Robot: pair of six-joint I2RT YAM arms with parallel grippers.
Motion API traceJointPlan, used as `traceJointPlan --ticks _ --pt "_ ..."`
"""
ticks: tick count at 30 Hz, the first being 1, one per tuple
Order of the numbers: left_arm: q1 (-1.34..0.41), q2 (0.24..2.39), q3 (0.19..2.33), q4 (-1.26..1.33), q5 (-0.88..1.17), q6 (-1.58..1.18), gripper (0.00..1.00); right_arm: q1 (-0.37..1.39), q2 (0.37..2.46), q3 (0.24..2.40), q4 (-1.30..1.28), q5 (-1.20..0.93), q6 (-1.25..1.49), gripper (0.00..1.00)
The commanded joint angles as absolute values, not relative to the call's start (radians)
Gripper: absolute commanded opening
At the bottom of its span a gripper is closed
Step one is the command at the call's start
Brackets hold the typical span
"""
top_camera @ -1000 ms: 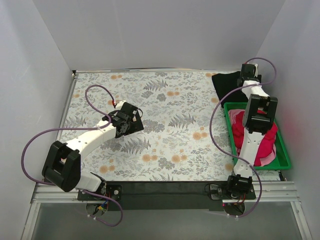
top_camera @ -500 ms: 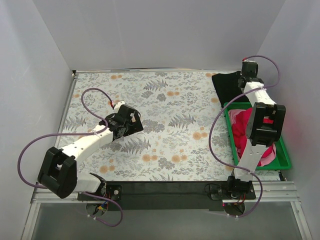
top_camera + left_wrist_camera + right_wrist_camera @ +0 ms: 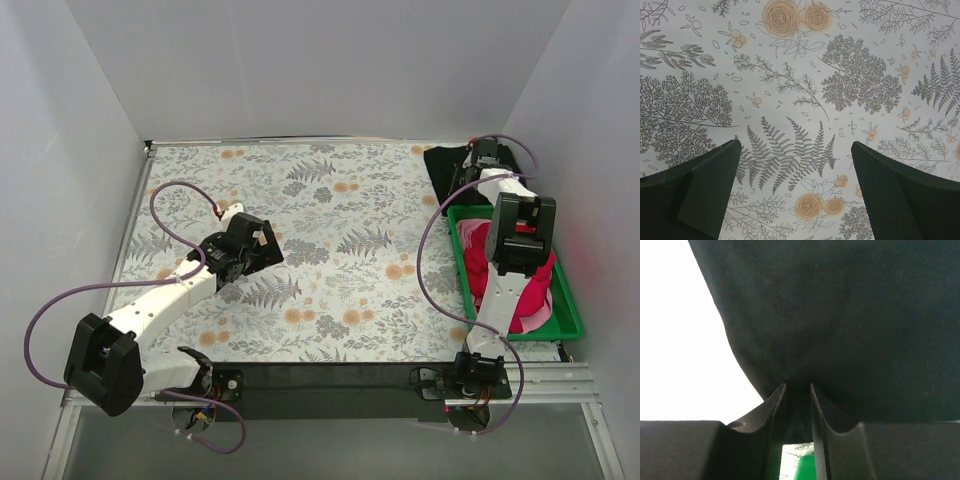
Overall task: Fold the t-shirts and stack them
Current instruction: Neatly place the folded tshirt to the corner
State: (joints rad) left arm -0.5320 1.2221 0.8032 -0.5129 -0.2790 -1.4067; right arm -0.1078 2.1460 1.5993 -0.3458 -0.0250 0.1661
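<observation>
Black t-shirt (image 3: 840, 315) pinched by right end effector (image 3: 797, 387); left end effector (image 3: 795, 147) gapes apart.

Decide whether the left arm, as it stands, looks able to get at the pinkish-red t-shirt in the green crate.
Probably not. The left gripper hangs open over the left of the table, while the pinkish-red t-shirt lies in the green crate at the far right, under the right arm.

black t-shirt (image 3: 449, 171) lying flat far right, red t-shirt (image 3: 479, 256) crumpled in crate (image 3: 540, 334)
</observation>
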Motion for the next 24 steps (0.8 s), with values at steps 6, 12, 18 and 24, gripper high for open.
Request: traceJointPlan --ticks 6,12,18,24 --pt "-0.528 1.178 0.799 -0.541 -0.304 -1.413 0.85 -0.092 2.253 1.722 -0.376 -0.176 0.235 0.27" --pt "-0.528 1.167 0.807 -0.56 -0.313 -1.416 0.85 -0.078 2.272 1.776 -0.394 -0.17 0.261 0.27" --pt "-0.528 1.115 0.807 -0.583 -0.34 -1.427 0.87 -0.078 2.1 1.694 -0.408 -0.074 0.235 0.29" --pt "-0.528 1.02 0.85 -0.632 -0.39 -1.424 0.92 -0.078 1.826 1.637 -0.463 -0.005 0.172 0.37"
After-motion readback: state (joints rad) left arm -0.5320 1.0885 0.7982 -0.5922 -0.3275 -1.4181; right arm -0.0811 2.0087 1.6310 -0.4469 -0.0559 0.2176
